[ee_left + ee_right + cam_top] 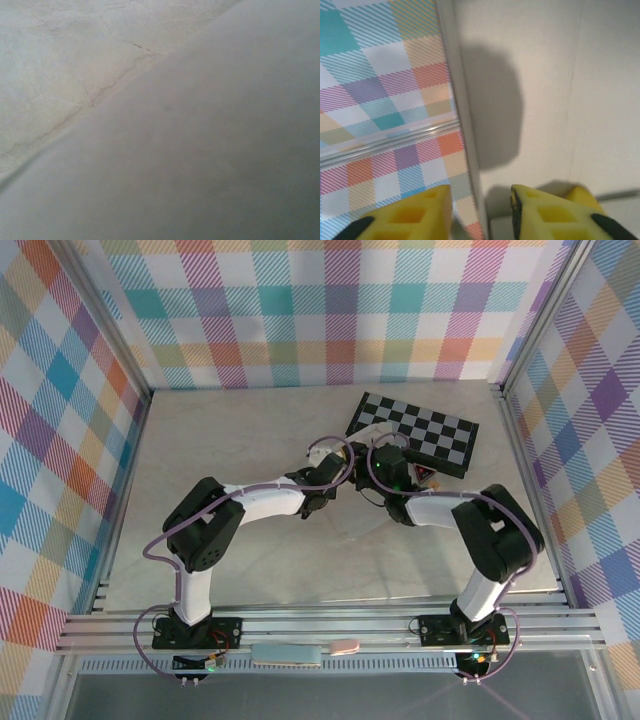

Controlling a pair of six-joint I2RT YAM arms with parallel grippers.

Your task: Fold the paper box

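Note:
In the right wrist view the white paper box (545,75) stands as an upright cardboard panel on the right side of the frame. Its thin left edge runs down between the yellow fingers (545,215) of my right gripper (481,212). The jaws straddle that edge with a gap on both sides, so the gripper is open. In the left wrist view a blurred grey-white sheet of the box (210,160) lies very close to the lens and hides the left fingers. Seen from the top camera, my left gripper (335,490) and right gripper (372,472) meet mid-table, covering most of the box.
The black-and-grey chequered board (415,430) lies just behind the grippers at the back right. Checked walls and aluminium rails (130,420) enclose the pale tabletop (230,430). The marbled tabletop (60,65) shows beside the sheet.

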